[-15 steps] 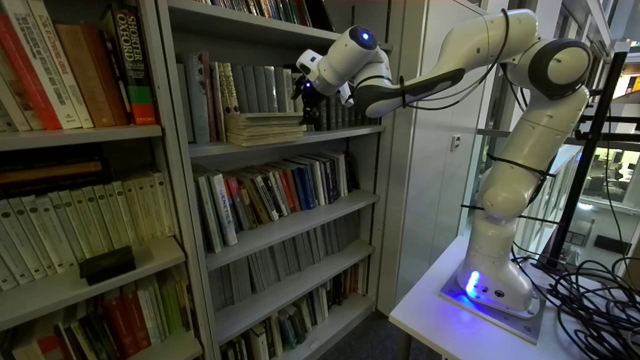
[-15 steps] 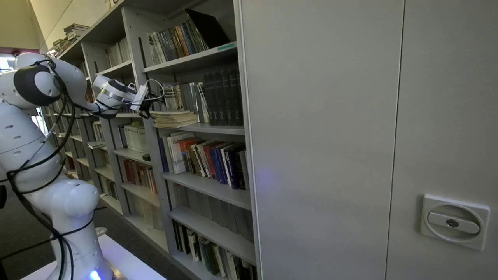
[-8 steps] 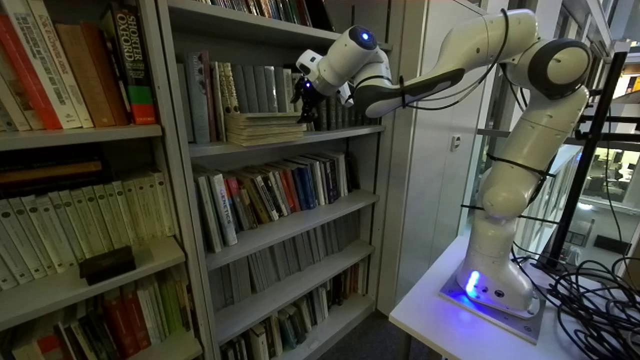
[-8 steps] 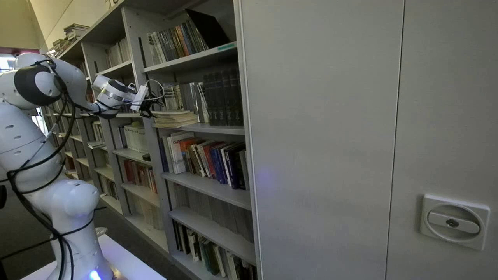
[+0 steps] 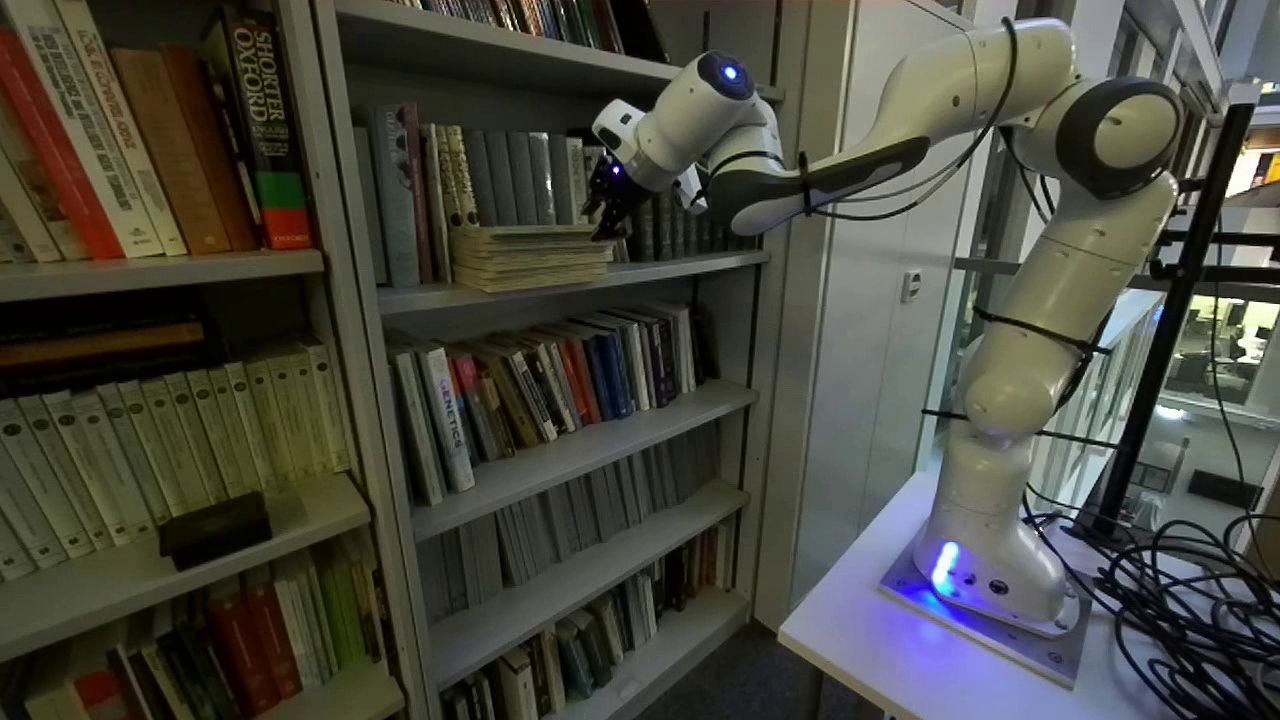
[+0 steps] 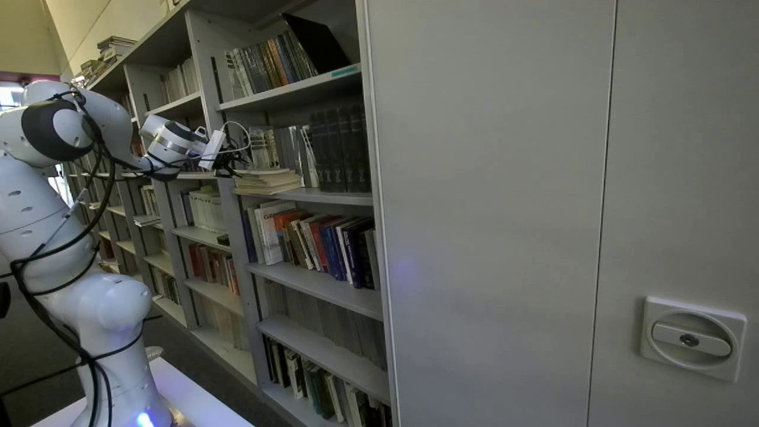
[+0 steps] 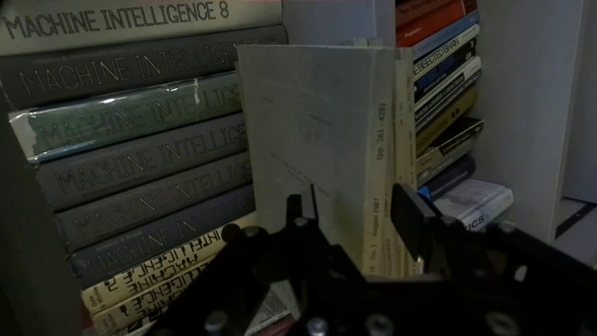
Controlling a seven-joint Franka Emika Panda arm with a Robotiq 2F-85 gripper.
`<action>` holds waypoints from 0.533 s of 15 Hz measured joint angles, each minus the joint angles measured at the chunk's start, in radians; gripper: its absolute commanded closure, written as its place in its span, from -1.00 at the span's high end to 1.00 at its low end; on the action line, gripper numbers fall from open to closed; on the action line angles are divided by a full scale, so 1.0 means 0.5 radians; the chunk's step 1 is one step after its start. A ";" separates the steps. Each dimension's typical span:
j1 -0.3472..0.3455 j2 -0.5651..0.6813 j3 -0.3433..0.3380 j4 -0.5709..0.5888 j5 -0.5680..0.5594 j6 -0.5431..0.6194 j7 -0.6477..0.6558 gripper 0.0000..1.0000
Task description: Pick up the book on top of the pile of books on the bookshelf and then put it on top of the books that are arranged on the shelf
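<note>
On a shelf [image 5: 690, 266] of the grey bookshelf [image 5: 362, 420] lies the pile of books [image 5: 530, 265], flat, tan and page-edged. Its top book [image 7: 317, 116] shows a plain greyish cover in the wrist view, spine facing my gripper [image 7: 354, 200]. Behind and beside the pile stand the arranged books [image 5: 512, 178], grey and white, rising above it. My black fingers [image 7: 410, 219] are parted, with the pile's spines visible through the gap. In both exterior views the gripper [image 5: 597, 222] is at the pile's near end, around top-book height; contact cannot be made out.
Another shelf board [image 5: 500, 38] runs above the arranged books. Dark thick volumes [image 6: 338, 151] stand farther along the same shelf. Below is a row of mixed books [image 5: 560, 370]. A tall cabinet panel [image 6: 486, 207] borders the bookcase, and the arm's base is on a white table [image 5: 880, 620].
The fingers have drawn closer together, the lower one rising slightly beside the pile's top edge. The arm and the books look unmoved.
</note>
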 measured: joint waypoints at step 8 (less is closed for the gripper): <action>0.000 0.000 -0.001 0.010 -0.001 0.000 0.000 -0.94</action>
